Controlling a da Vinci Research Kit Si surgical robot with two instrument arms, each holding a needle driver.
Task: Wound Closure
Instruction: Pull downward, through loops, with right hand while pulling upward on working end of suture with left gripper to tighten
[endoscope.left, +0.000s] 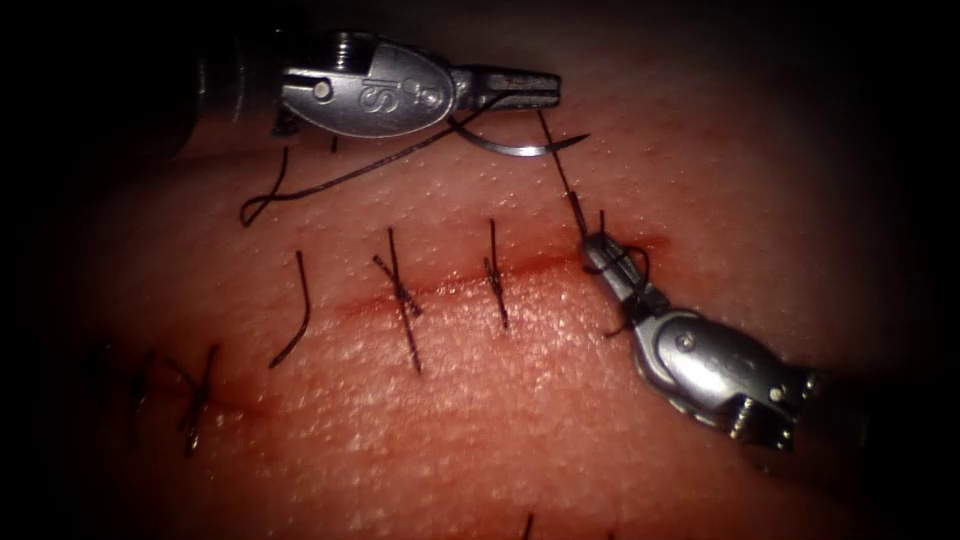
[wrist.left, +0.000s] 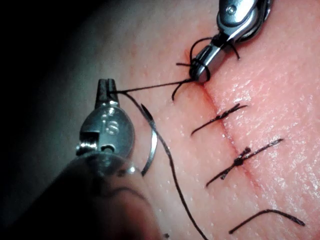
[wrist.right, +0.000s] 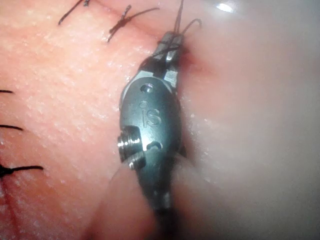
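- L pincer (endoscope.left: 525, 88) near tissue's (endoscope.left: 560, 420) far edge, on the far side of the cut (endoscope.left: 470, 280) — clamped on the thread (endoscope.left: 560, 170); its wrist housing is stamped "IS", readable in endoscope and L wrist views.
- Needle (endoscope.left: 510, 148) lies free just under that pincer, on the tissue, not in it, held by neither tool; thread trails from it in a long tail toward tissue's left side.
- Thread runs taut from L pincer down to the cut's right end.
- R pincer (endoscope.left: 600, 255) sits right at that end, thread looped round its closed-looking tips; can't tell if it grips anything. "IS" also stamped on its housing, read in R wrist view.
- Stitches (endoscope.left: 400, 295) w/ knots cross the cut left of R pincer; one loose cut end of thread (endoscope.left: 295, 315) lies further left.
- Red fluid (wrist.right: 192, 62) tints the cut at R pincer.
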